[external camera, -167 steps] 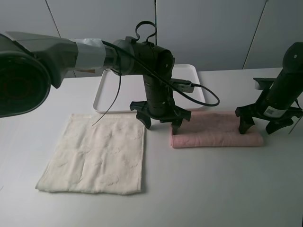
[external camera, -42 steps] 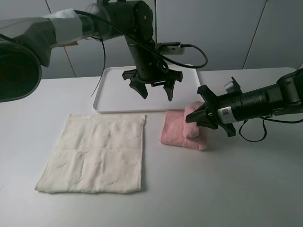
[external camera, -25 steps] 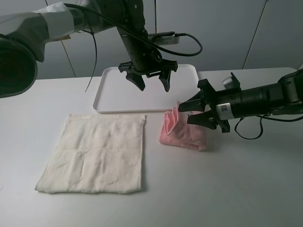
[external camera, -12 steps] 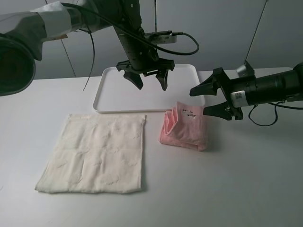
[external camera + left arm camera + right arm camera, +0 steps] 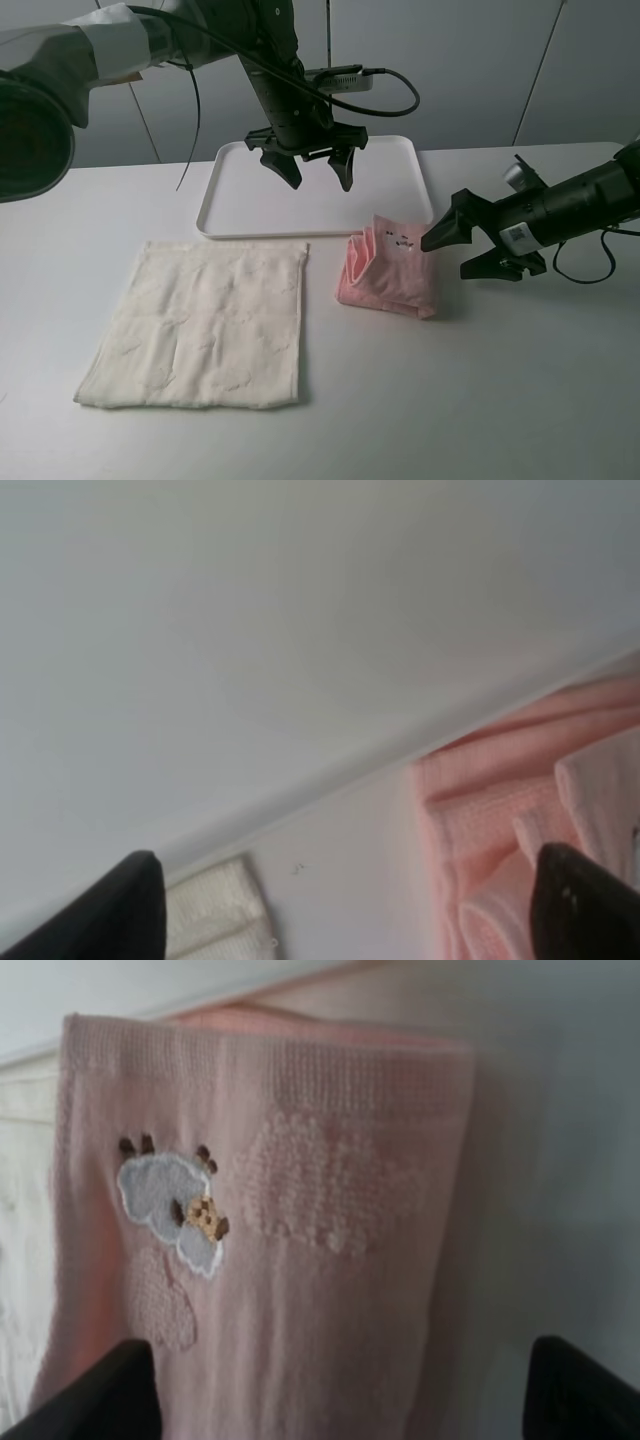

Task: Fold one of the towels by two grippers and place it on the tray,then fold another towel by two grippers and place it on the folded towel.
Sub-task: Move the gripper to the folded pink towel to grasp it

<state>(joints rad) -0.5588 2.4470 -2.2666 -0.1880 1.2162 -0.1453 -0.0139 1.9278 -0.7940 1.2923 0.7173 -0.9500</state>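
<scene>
The pale pink towel [image 5: 392,278] lies folded in a small bundle on the table, just in front of the white tray's [image 5: 240,205] right corner. An embroidered patch [image 5: 175,1210] shows on it. My right gripper [image 5: 448,258] hovers just right of the bundle, open, holding nothing; its wrist view looks straight at the pink towel [image 5: 300,1260]. Open and empty too, my left gripper [image 5: 317,180] hangs above the tray. Its wrist view shows the tray [image 5: 300,630], the pink towel [image 5: 520,800] and a corner of the cream-white towel [image 5: 215,910]. The cream-white towel [image 5: 200,325] lies flat at front left.
A black cable [image 5: 390,95] loops from the left arm above the tray's back edge. The right arm [image 5: 580,200] stretches low over the table from the right side. Grey wall panels stand behind the table.
My right gripper has opened, let go of the pink towel's flap and drawn back to the right and lower. The pink towel has gone from a flat roll to a bunched bundle. The left gripper has risen and moved sideways.
</scene>
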